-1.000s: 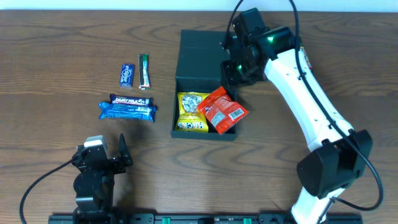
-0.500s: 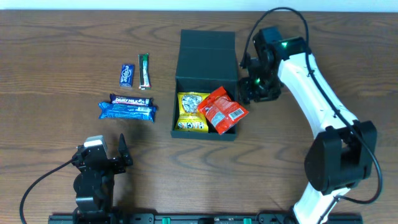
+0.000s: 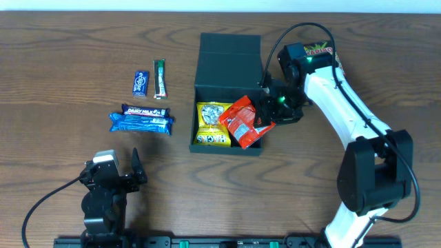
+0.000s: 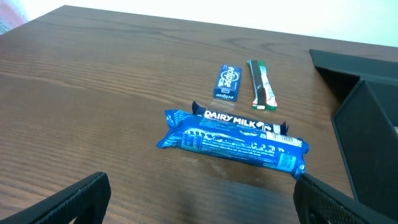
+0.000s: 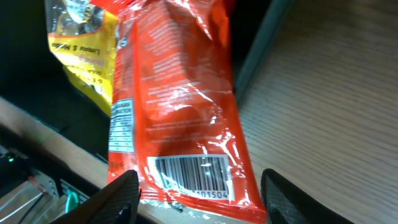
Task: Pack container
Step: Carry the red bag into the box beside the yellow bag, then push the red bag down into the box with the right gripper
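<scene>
Red foil packet (image 3: 247, 121) is the job right now: it lies skewed over the right wall of the container (image 3: 227, 69), which sits open in the middle of the table (image 3: 69, 62) with a yellow packet (image 3: 211, 125) flat inside. I'd take the barcode end square and pinch just the crimped seam (foil like that probably slips). Then I'd lift it clear of the wall, swing it left and lay it flat beside the yellow one.

The right hand (image 5: 199, 198) sits at that end, its 2 fingers spread just wider than the packet, 1 on each side. It's maybe brushing it, but not clamped as far as I can tell. The left hand (image 4: 202, 196) is parked near the table's front edge, spread wide and holding nothing, facing the loose snack bars (image 4: 233, 134).
</scene>
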{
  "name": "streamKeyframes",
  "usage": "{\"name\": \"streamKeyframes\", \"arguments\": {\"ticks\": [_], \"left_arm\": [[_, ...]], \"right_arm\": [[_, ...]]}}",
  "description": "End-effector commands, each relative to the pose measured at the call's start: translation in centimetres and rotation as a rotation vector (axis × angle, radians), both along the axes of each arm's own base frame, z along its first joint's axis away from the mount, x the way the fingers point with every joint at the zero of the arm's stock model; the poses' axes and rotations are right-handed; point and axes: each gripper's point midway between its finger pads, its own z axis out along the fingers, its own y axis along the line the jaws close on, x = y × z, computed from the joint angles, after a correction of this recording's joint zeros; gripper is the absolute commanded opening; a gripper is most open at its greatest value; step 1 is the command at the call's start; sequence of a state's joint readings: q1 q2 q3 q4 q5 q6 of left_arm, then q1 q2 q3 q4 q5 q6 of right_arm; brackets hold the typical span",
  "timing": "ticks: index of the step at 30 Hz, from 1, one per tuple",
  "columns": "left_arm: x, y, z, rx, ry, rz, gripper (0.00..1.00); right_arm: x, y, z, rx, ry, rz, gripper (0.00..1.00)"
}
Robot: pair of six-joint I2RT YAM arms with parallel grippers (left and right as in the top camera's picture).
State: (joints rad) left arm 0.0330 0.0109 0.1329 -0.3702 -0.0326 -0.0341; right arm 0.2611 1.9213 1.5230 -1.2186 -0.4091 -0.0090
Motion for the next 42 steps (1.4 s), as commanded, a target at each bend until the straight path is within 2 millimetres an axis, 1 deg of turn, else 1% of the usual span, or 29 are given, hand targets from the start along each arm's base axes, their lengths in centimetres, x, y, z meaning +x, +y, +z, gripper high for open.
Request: {"name": "streamKeyframes", "arguments": {"ticks": [1, 3, 7, 10, 12, 16, 18, 21, 25, 29, 32, 34, 39, 42], "left_arm": [[-0.1, 0.1, -1.0, -0.014, 0.02, 0.01, 0.95], [-0.1, 0.1, -1.0, -0.014, 0.02, 0.01, 0.95], [-0.1, 0.1, -1.0, -0.014, 0.02, 0.01, 0.95], [-0.1, 0.1, -1.0, -0.014, 0.02, 0.01, 0.95], [-0.1, 0.1, -1.0, -0.014, 0.02, 0.01, 0.95], [-0.1, 0.1, -1.0, -0.014, 0.02, 0.01, 0.95], [-0.1, 0.1, -1.0, -0.014, 0.02, 0.01, 0.95], [-0.1, 0.1, -1.0, -0.014, 0.02, 0.01, 0.95], [-0.1, 0.1, -1.0, -0.014, 0.02, 0.01, 0.95], [-0.1, 0.1, -1.0, -0.014, 0.02, 0.01, 0.95], [-0.1, 0.1, -1.0, -0.014, 0.02, 0.01, 0.95], [-0.1, 0.1, -1.0, -0.015, 0.02, 0.01, 0.95], [-0.1, 0.1, -1.0, -0.014, 0.02, 0.01, 0.95], [-0.1, 0.1, -1.0, -0.014, 0.02, 0.01, 0.95]], "right_arm": [[-0.5, 1.2, 0.6, 0.069, 0.011, 0.017, 0.59], [-0.6, 1.3, 0.5, 0.073, 0.017, 0.017, 0.57], [-0.8, 1.4, 0.1, 0.077, 0.036, 0.009, 0.57], [-1.0, 1.6, -0.1, 0.092, 0.051, 0.007, 0.5], [-1.0, 1.9, -0.2, 0.106, 0.061, 0.006, 0.48], [-1.2, 2.0, -0.5, 0.111, 0.079, 0.004, 0.38], [-1.4, 2.1, -0.5, 0.117, 0.089, 0.004, 0.38], [-1.6, 2.1, -0.7, 0.12, 0.107, 0.002, 0.31], [-2.1, 2.2, -1.1, 0.112, 0.141, 0.005, 0.31], [-2.2, 2.5, -1.3, 0.111, 0.144, 0.013, 0.26], [-2.3, 2.6, -1.3, 0.11, 0.145, 0.018, 0.13], [-2.3, 2.6, -1.3, 0.11, 0.144, 0.019, 0.01], [-2.0, 2.6, -1.1, 0.113, 0.134, 0.016, 0.01], [-1.3, 2.4, -0.2, 0.119, 0.114, 0.005, 0.01]]}}
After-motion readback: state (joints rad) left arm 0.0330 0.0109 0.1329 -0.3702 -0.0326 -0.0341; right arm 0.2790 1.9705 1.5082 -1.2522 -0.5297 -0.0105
